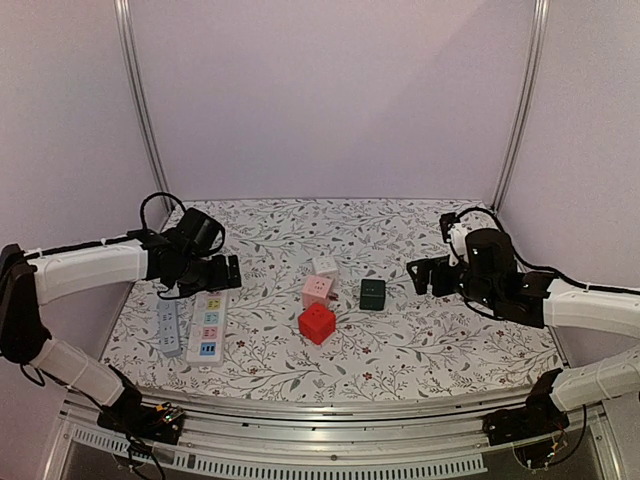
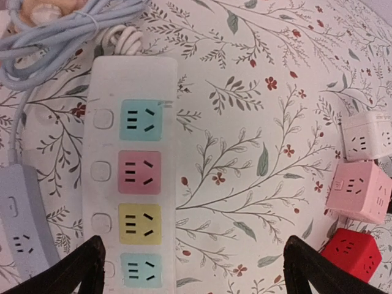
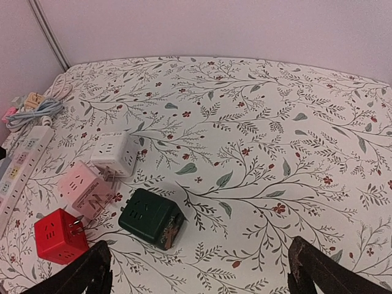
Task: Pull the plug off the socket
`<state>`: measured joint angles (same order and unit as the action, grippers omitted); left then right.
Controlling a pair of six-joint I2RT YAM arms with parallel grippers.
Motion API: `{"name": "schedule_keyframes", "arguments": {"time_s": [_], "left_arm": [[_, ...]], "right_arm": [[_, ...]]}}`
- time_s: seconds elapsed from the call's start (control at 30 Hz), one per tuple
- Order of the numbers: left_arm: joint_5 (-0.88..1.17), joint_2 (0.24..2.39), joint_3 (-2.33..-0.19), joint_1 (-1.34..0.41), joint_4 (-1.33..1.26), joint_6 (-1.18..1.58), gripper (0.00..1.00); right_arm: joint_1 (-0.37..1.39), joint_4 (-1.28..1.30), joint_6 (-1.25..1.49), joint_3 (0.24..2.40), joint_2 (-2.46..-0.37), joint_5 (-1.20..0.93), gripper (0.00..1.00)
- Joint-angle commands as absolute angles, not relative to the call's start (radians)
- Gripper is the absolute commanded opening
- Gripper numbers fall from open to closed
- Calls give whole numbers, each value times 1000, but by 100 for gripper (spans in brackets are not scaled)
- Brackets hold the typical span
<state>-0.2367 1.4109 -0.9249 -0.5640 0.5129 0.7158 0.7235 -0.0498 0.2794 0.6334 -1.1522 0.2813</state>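
A white power strip (image 1: pixel 208 327) with blue, pink, yellow and blue sockets lies at the left; in the left wrist view (image 2: pixel 131 171) all of its sockets are empty. Cube plugs lie loose mid-table: white (image 1: pixel 324 267), pink (image 1: pixel 317 290), red (image 1: pixel 317 323) and dark green (image 1: pixel 373 294), prongs showing on some in the right wrist view (image 3: pixel 150 217). My left gripper (image 1: pixel 222 273) is open above the strip's far end, its jaws (image 2: pixel 193 269) spanning the strip's right edge and bare cloth. My right gripper (image 1: pixel 428 275) is open and empty, right of the green cube (image 3: pixel 199 272).
A grey power strip (image 1: pixel 168 328) lies left of the white one. Bundled blue and white cords (image 2: pixel 55 30) sit at the strips' far end. The floral cloth is ringed by lilac walls and two corner posts.
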Motion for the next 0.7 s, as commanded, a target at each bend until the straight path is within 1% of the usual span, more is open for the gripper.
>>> {"name": "schedule_keyframes", "arguments": {"time_s": [0.0,0.17,0.43,0.67], "left_arm": [[-295,1367,-844,-522,552,725,100],[-336,1380,-808,-487,569,713,100],[-211,1440,-762,-427,457,703,99],[-194,1510,-784,-426,452,695,100]], "right_arm": [[716,-44,268,646,-1169,304,99],[718,-46,269,651,-1188,297,99],[717,-46,267,653,-1196,300,99],[717,-44,263,655,-1202,307,99]]}}
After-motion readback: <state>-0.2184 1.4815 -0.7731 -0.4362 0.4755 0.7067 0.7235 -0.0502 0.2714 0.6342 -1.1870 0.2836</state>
